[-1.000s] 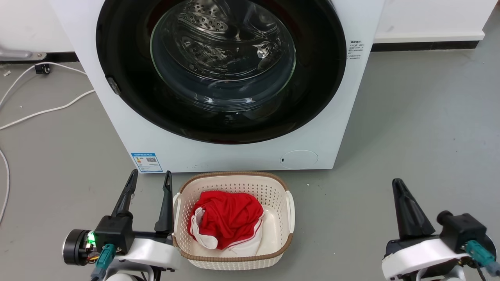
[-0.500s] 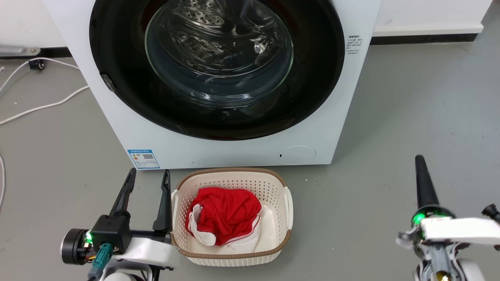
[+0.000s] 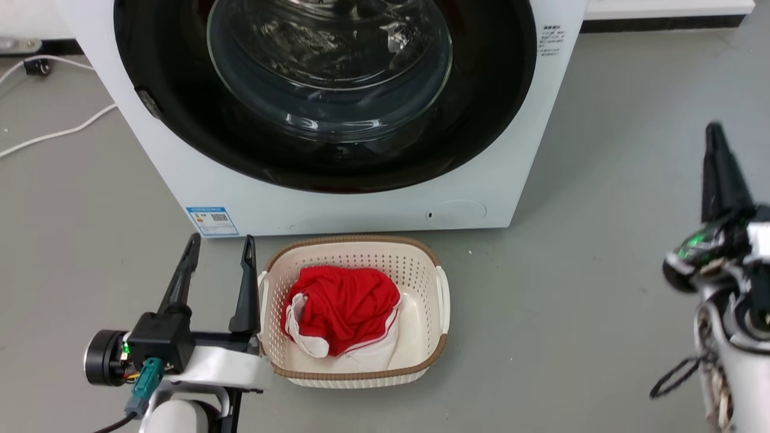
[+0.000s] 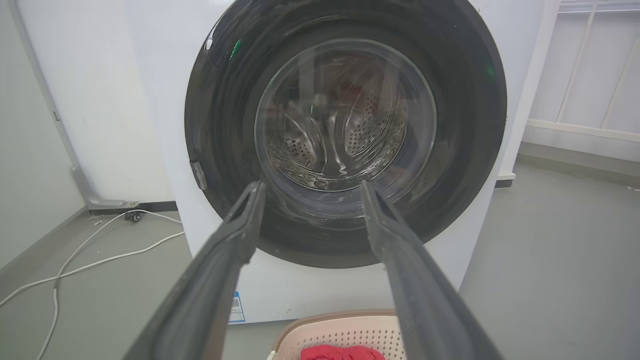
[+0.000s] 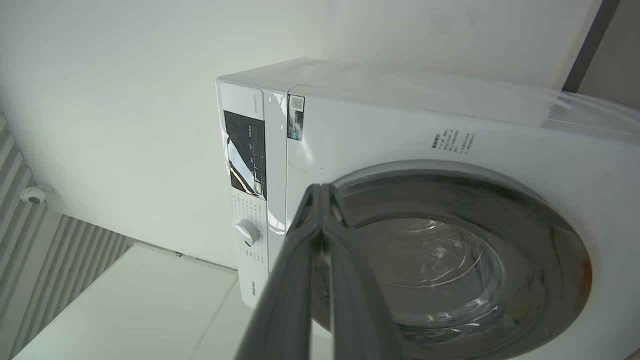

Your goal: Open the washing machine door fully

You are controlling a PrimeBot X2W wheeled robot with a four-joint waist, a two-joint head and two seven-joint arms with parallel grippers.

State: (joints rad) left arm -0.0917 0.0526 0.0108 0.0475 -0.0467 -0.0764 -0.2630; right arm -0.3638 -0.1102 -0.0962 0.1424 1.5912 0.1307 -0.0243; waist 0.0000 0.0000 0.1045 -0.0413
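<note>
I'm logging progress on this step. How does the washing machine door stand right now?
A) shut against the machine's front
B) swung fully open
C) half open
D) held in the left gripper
A: the washing machine door lies closed against the white front of the washing machine, with no gap showing at its rim.
</note>
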